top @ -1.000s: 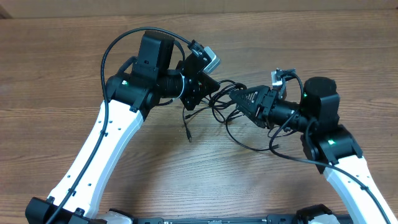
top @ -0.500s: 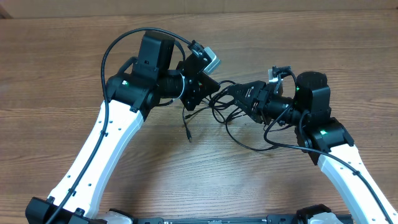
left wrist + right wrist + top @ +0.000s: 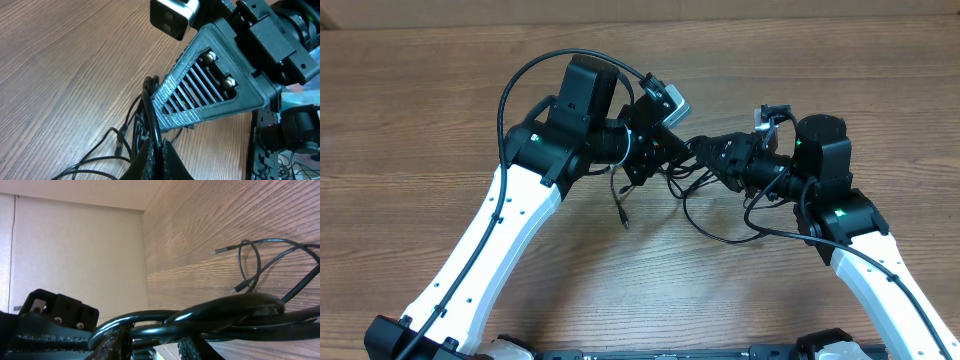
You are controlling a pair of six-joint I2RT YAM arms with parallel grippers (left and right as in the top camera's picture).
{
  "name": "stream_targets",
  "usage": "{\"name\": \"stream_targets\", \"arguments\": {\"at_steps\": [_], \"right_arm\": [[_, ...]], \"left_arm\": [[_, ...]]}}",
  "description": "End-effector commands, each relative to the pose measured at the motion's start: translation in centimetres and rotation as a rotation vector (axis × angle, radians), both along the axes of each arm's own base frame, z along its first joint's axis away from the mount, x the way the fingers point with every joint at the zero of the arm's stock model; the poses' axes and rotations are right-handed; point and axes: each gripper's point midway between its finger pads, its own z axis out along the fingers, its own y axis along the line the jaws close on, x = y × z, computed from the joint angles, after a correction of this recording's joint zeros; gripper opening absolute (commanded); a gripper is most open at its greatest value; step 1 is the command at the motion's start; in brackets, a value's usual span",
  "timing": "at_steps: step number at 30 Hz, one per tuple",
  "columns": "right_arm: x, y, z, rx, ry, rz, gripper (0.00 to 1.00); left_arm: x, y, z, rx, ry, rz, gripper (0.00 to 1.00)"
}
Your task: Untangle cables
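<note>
The cables [image 3: 678, 180] are thin black cords knotted together and held up well above the wooden table between my two grippers. One plug end [image 3: 620, 213] hangs loose to the left, and a loop [image 3: 720, 232] trails toward the front. My left gripper [image 3: 660, 160] is shut on one black cord; the left wrist view shows its fingertips [image 3: 159, 150] pinching that cord [image 3: 150, 112]. My right gripper [image 3: 705, 155] faces it tip to tip. In the right wrist view the thick bundle [image 3: 225, 307] crosses between its fingers [image 3: 155, 340], which have closed in on it.
The right gripper's ribbed black body [image 3: 210, 90] fills the left wrist view, very close to the left fingers. Thicker arm wires [image 3: 520, 85] arc over the left arm and beside the right arm [image 3: 765, 215]. Bare wood lies below the tangle.
The right gripper moved left into the tangle and its jaws narrowed onto the bundle. The left arm then shifted right, so the two grippers now almost touch.
</note>
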Motion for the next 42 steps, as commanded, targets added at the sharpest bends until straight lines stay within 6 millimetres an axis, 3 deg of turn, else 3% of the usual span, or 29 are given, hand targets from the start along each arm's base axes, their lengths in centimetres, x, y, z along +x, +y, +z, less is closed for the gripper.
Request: {"name": "stream_targets", "arguments": {"at_steps": [1,10,17,23,32,33,34,39,42], "right_arm": [[1.0,-0.6,0.7,-0.023,-0.034,-0.056,0.30],[1.6,-1.2,0.5,-0.043,-0.039,-0.098,0.31],[1.8,-1.3,0.4,-0.053,-0.041,-0.114,0.04],[1.6,-0.9,0.4,-0.054,-0.042,-0.105,0.04],[1.2,-0.5,0.5,-0.042,-0.035,-0.077,0.04],[1.1,-0.4,0.5,-0.038,-0.035,-0.069,0.04],[1.0,-0.3,0.6,-0.033,-0.034,-0.060,0.04],[0.4,0.2,1.0,-0.007,-0.039,-0.013,0.04],[0.2,0.7,1.9,0.019,-0.067,0.020,0.04]], "left_arm": [[-0.8,-0.5,0.4,-0.025,0.018,-0.024,0.04],[-1.7,-1.1,0.8,-0.056,0.030,-0.066,0.04],[-2.6,-2.1,0.9,-0.057,0.026,-0.098,0.05],[-2.5,-2.3,0.9,-0.050,0.015,-0.096,0.04],[-0.2,-0.5,-0.8,0.067,0.007,0.065,0.04],[0.3,-0.1,-1.1,0.087,0.012,0.106,0.07],[0.6,0.2,-1.3,0.102,0.016,0.137,0.16],[1.3,0.9,-1.8,0.139,0.016,0.201,0.30],[1.4,1.2,-2.0,0.150,0.020,0.213,0.31]]}}
